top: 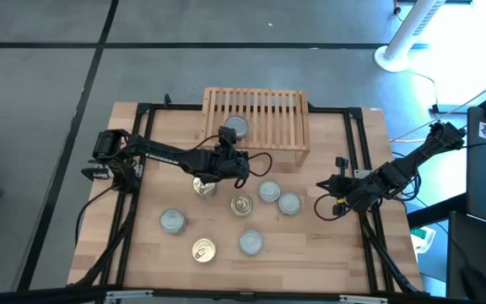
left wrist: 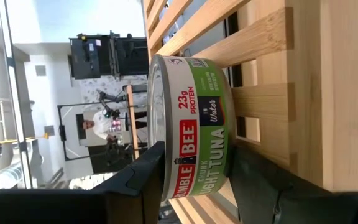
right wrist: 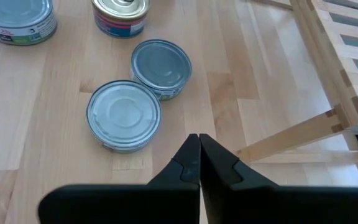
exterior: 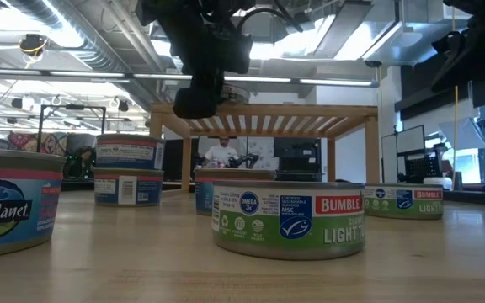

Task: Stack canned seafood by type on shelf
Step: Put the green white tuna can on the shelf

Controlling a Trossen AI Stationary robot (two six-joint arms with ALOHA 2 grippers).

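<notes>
Robotics lab: exposed ceiling ducts (exterior: 74,34), monitors (exterior: 297,160), seated person (exterior: 221,153) w/ equipment behind table (exterior: 226,269).

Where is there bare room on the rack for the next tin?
The rack carries one tin at its front-left, between the left gripper's fingers. The slats to that tin's right are bare. The table in front is crowded with tins. The right gripper waits, shut.

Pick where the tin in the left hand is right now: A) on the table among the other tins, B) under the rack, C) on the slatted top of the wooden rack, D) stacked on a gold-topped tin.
C: the left hand holds a silver-topped tin that sits on the slats of the rack, as the left wrist view also shows.
</notes>
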